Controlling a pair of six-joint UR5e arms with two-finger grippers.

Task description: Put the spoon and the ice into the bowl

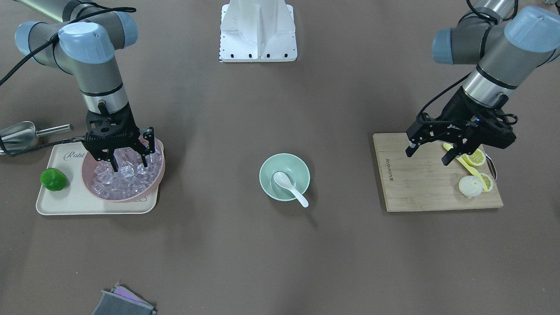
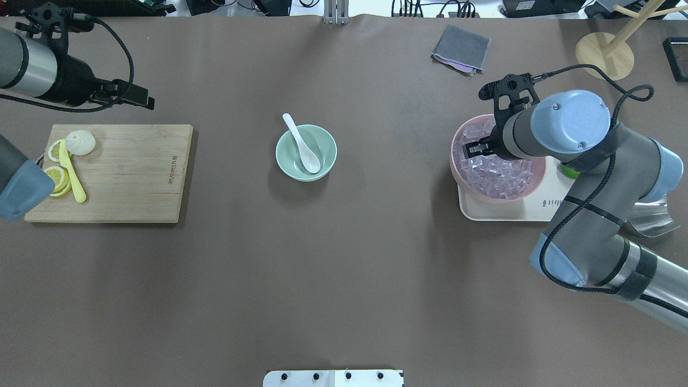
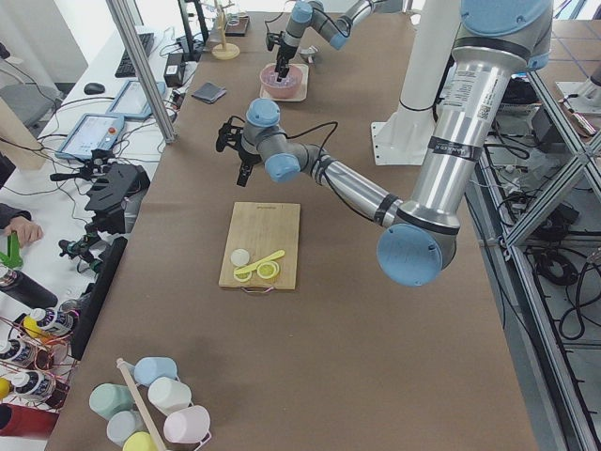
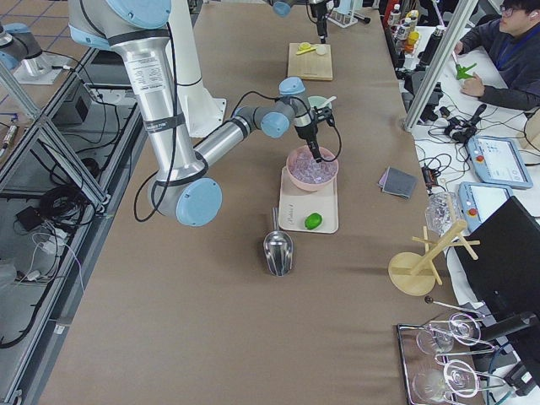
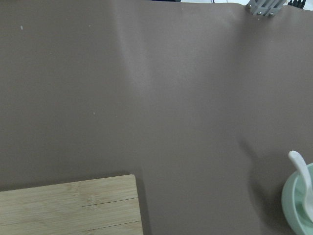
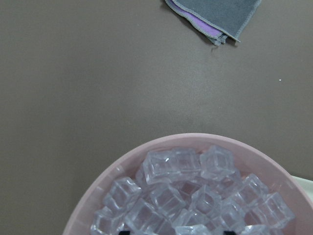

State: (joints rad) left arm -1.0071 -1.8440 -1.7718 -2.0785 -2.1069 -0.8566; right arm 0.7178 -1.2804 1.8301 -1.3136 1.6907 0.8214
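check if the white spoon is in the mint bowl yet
In: the white spoon lies with its scoop inside the mint bowl, handle sticking over the rim.

Overhead, the right arm (image 2: pixel 570 121) covers most of the lime (image 2: pixel 566 171), and the bowl (image 5: pixel 293 215) (left wrist view) is cropped.

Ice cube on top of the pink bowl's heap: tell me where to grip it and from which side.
Grip a top clear ice cube across two opposite flat faces, coming straight down from above. The cubes lie heaped in the round pink bowl, whose rim likely blocks a sideways approach; only top cubes have free sides. The right gripper is closing over the heap.
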